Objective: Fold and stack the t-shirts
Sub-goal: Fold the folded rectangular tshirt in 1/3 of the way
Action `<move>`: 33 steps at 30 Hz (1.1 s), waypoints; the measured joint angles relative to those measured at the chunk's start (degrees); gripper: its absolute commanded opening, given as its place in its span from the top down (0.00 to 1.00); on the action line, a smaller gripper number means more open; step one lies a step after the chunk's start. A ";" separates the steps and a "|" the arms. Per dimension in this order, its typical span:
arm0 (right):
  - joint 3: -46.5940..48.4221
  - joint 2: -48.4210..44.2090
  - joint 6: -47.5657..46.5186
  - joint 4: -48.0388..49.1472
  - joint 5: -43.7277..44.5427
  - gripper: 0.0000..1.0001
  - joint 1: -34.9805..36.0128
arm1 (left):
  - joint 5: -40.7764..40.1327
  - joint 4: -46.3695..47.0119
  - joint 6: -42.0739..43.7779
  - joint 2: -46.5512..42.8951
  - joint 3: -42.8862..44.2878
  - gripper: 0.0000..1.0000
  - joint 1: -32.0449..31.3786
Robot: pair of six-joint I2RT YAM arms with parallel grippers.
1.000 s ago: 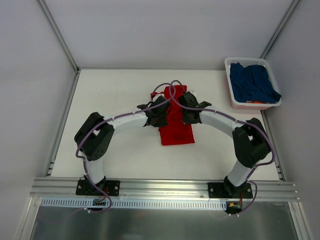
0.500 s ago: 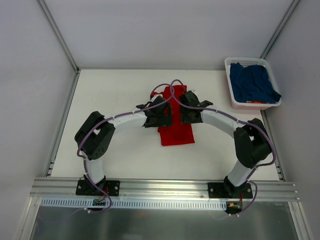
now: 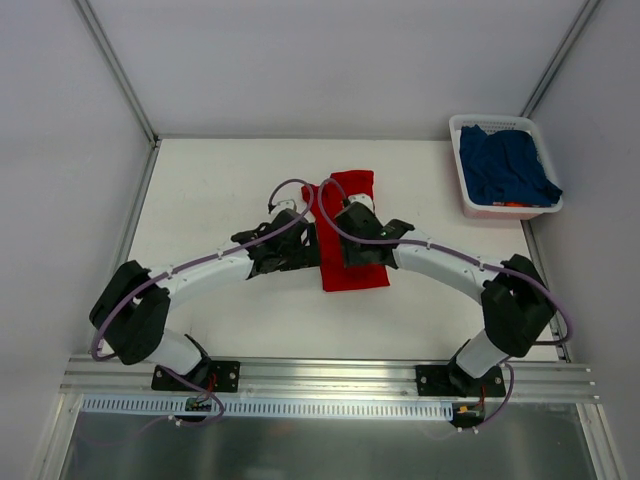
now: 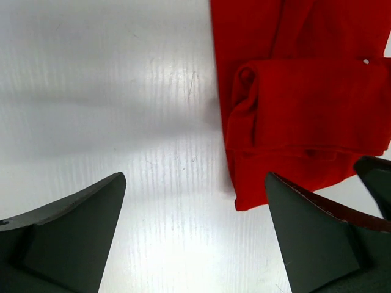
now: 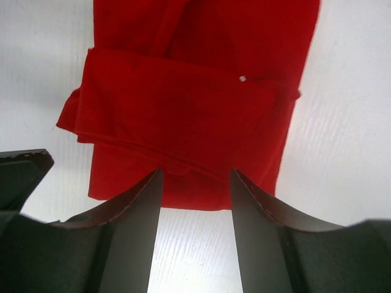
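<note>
The red t-shirt (image 3: pixel 350 190) lies folded into a long strip in the middle of the table, one end doubled back over itself (image 5: pixel 183 116). My right gripper (image 3: pixel 358 238) hovers over its near end, jaws open (image 5: pixel 195 172), with nothing between them. Just off the shirt's left edge (image 4: pixel 293 91), my left gripper (image 3: pixel 300 252) stands wide open (image 4: pixel 195 177) above bare table. The navy blue t-shirt (image 3: pixel 505 165) is crumpled in the white basket (image 3: pixel 462 195) at the back right.
The table's surface (image 3: pixel 220 190) is white, with grey walls along the left, back and right. An aluminium rail (image 3: pixel 320 375) runs along the near edge at the arm bases.
Both grippers have opened and let go of the red t-shirt. They have drawn back toward the near side, the left arm stretching out low, and the shirt's far end now shows.
</note>
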 measured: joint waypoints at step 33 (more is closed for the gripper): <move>-2.67 10.21 1.92 4.70 -1.42 0.89 2.38 | -0.87 -0.52 -1.84 -5.70 -5.42 0.01 0.00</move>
